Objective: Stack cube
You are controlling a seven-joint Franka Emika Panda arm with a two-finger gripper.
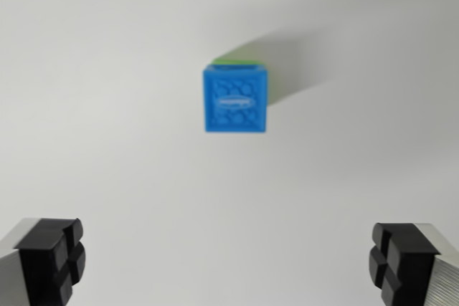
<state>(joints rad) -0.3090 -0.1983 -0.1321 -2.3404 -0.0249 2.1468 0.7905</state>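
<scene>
A blue cube [236,99] with an embossed top face sits on a white surface, a little above the middle of the wrist view. A thin strip of a green cube [238,61] shows just past its far edge, so the blue one appears to rest on top of the green one. My gripper [229,259] is open, with its two black fingertips [51,257] wide apart in the bottom corners and nothing between them. The cubes lie well ahead of the fingers, roughly centred between them.
The white tabletop [107,163] fills the whole view. A soft shadow [301,62] stretches from the cubes toward the upper right.
</scene>
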